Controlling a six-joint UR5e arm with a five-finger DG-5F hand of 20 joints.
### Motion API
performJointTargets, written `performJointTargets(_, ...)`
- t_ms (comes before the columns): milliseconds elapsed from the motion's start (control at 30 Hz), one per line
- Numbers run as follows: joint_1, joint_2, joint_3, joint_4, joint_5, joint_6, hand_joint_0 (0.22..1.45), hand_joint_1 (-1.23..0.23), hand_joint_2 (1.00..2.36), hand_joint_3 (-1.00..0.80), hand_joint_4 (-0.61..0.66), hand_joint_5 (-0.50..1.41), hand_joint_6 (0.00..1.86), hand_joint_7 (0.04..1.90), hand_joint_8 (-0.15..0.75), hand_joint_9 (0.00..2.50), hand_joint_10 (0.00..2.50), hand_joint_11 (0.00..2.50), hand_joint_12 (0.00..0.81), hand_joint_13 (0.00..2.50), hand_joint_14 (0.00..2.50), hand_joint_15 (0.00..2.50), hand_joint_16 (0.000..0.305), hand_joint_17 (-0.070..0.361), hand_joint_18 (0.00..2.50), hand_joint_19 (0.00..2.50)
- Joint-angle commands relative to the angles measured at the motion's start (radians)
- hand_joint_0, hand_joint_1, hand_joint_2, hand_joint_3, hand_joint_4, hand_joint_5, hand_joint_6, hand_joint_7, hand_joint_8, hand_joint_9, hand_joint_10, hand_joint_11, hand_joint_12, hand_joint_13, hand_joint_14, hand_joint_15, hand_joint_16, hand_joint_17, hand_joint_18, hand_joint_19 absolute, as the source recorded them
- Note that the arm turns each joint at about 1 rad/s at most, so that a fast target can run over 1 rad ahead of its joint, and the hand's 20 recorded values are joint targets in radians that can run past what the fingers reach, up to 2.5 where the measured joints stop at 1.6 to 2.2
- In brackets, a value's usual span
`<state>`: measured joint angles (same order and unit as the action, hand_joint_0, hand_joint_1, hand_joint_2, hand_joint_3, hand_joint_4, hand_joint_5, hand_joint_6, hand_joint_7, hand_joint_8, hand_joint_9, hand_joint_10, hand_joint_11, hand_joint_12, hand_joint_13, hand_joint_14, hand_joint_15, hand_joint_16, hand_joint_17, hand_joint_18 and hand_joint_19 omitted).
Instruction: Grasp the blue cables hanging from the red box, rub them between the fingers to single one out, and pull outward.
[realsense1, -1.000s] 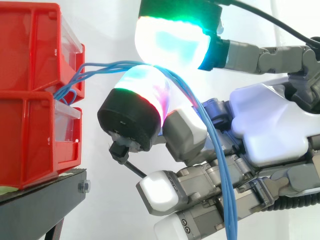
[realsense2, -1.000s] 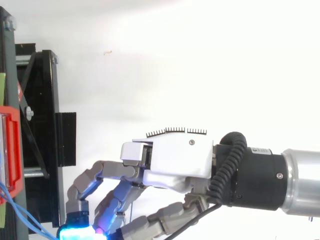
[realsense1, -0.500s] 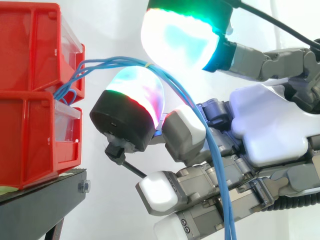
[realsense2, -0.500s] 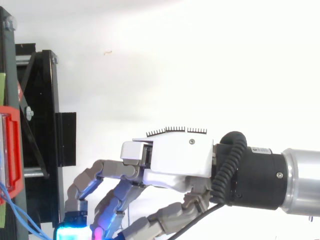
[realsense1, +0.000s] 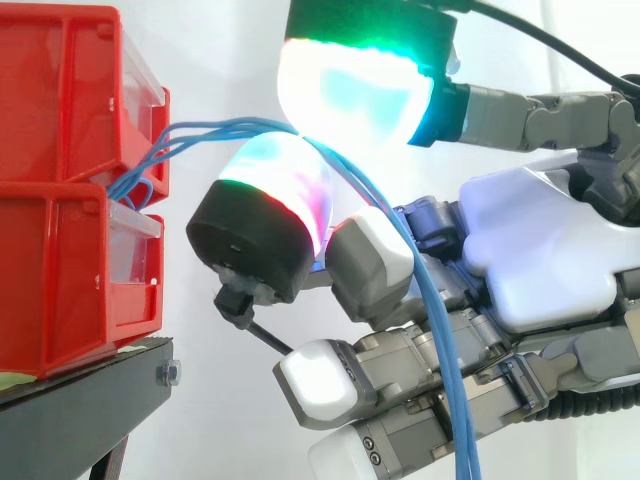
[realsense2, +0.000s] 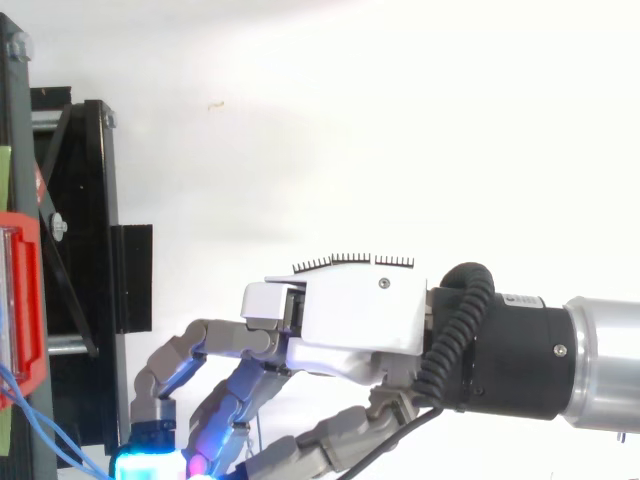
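Side view shows the hand (realsense1: 540, 260) pinching the blue cables (realsense1: 215, 128) between two glowing fingertips (realsense1: 350, 90), one pad above and one below, pressed together on the bundle. The cables leave the front of the lower red bin, arch across to the pinch, then drop down over the curled fingers beneath. That bin sits under another red bin and rests on the black stand (realsense1: 80, 410)

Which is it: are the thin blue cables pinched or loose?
Pinched: two glowing fingertip pads of the hand squeeze the thin blue cables between them.
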<state>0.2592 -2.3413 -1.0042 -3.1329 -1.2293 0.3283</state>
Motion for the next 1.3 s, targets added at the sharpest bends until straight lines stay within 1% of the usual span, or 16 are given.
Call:
performJointTargets(0, 0.0, 0.003, -0.001, -0.003, 0.001, 0.0, 0.71, -0.88, 1.02, -0.08, -0.09, -0.13, 0.97, 1.1, 0.344, 1.07, 0.02, 0.67, 0.4, 0.83, 0.02, 0.45, 0.053, 0.119, 0.62, 0.35)
performJointTargets(33, 0.0, 0.005, -0.001, -0.003, 0.001, 0.0, 0.73, -0.88, 1.02, -0.09, -0.11, -0.14, 0.97, 1.13, 0.337, 1.05, 0.02, 0.66, 0.398, 0.83, 0.02, 0.45, 0.052, 0.118, 0.61, 0.36)
performJointTargets(233, 0.0, 0.007, -0.001, -0.015, 0.001, 0.0, 0.81, -0.9, 1.02, -0.22, -0.15, -0.16, 0.98, 1.11, 0.313, 0.97, 0.02, 0.65, 0.391, 0.79, 0.02, 0.46, 0.052, 0.117, 0.59, 0.41)
performJointTargets(500, 0.0, 0.005, 0.001, -0.015, -0.001, 0.0, 0.86, -0.9, 1.01, -0.34, -0.17, -0.17, 0.98, 1.08, 0.284, 0.89, 0.02, 0.63, 0.384, 0.75, 0.01, 0.46, 0.052, 0.118, 0.57, 0.43)
performJointTargets(600, 0.0, 0.005, 0.001, -0.015, -0.001, 0.0, 0.87, -0.9, 1.01, -0.4, -0.15, -0.18, 0.98, 1.02, 0.268, 0.86, 0.01, 0.61, 0.379, 0.73, 0.01, 0.45, 0.053, 0.118, 0.57, 0.41)
performJointTargets(633, 0.0, 0.005, -0.001, -0.015, -0.002, 0.0, 0.88, -0.91, 1.0, -0.44, -0.13, -0.19, 0.98, 0.97, 0.262, 0.83, 0.01, 0.61, 0.376, 0.71, 0.02, 0.44, 0.053, 0.119, 0.58, 0.4)
performJointTargets(700, -0.002, 0.005, -0.001, -0.015, -0.002, 0.0, 0.86, -0.93, 1.0, -0.48, -0.09, -0.19, 0.98, 0.89, 0.255, 0.8, 0.01, 0.6, 0.379, 0.71, 0.01, 0.43, 0.053, 0.12, 0.61, 0.37)
performJointTargets(733, 0.0, 0.005, -0.001, -0.015, -0.002, 0.0, 0.82, -0.97, 1.0, -0.5, -0.05, -0.19, 0.98, 0.8, 0.253, 0.79, 0.01, 0.61, 0.382, 0.72, 0.01, 0.41, 0.054, 0.122, 0.64, 0.31)
performJointTargets(800, -0.002, 0.005, -0.001, -0.015, -0.002, 0.0, 0.8, -0.98, 1.0, -0.5, -0.03, -0.19, 0.98, 0.78, 0.256, 0.79, 0.01, 0.61, 0.382, 0.72, 0.02, 0.41, 0.055, 0.123, 0.66, 0.3)
performJointTargets(867, 0.0, 0.005, -0.001, -0.015, -0.002, 0.0, 0.69, -1.0, 1.0, -0.5, 0.0, -0.18, 0.97, 0.79, 0.277, 0.85, 0.01, 0.63, 0.399, 0.74, 0.01, 0.43, 0.056, 0.127, 0.63, 0.31)
performJointTargets(900, 0.0, 0.005, -0.001, -0.015, -0.002, 0.0, 0.68, -1.0, 1.0, -0.5, 0.0, -0.18, 0.97, 0.79, 0.277, 0.85, 0.01, 0.63, 0.402, 0.74, 0.02, 0.43, 0.056, 0.127, 0.63, 0.31)
performJointTargets(1000, 0.0, 0.005, -0.001, -0.015, -0.001, 0.0, 0.61, -0.96, 1.0, -0.5, 0.03, -0.16, 0.95, 0.82, 0.295, 0.92, 0.02, 0.64, 0.41, 0.76, 0.02, 0.43, 0.058, 0.13, 0.61, 0.32)
performJointTargets(1067, 0.0, 0.005, -0.001, -0.015, 0.001, 0.0, 0.56, -0.87, 1.0, -0.5, 0.05, -0.14, 0.94, 0.87, 0.316, 1.0, 0.01, 0.64, 0.419, 0.78, 0.01, 0.44, 0.06, 0.135, 0.57, 0.36)
performJointTargets(1133, 0.0, 0.005, -0.001, -0.015, -0.001, 0.0, 0.55, -0.81, 1.0, -0.5, 0.05, -0.13, 0.93, 0.89, 0.326, 1.03, 0.01, 0.63, 0.424, 0.79, 0.01, 0.44, 0.062, 0.138, 0.53, 0.36)
performJointTargets(1200, 0.0, 0.005, -0.001, -0.015, -0.001, 0.0, 0.55, -0.79, 1.0, -0.5, 0.05, -0.13, 0.93, 0.89, 0.327, 1.04, 0.02, 0.62, 0.428, 0.79, 0.01, 0.44, 0.062, 0.14, 0.51, 0.36)
performJointTargets(1267, 0.0, 0.005, -0.001, -0.015, -0.001, 0.0, 0.56, -0.72, 1.0, -0.5, 0.06, -0.13, 0.92, 0.91, 0.333, 1.07, 0.01, 0.63, 0.43, 0.8, 0.02, 0.45, 0.063, 0.141, 0.47, 0.37)
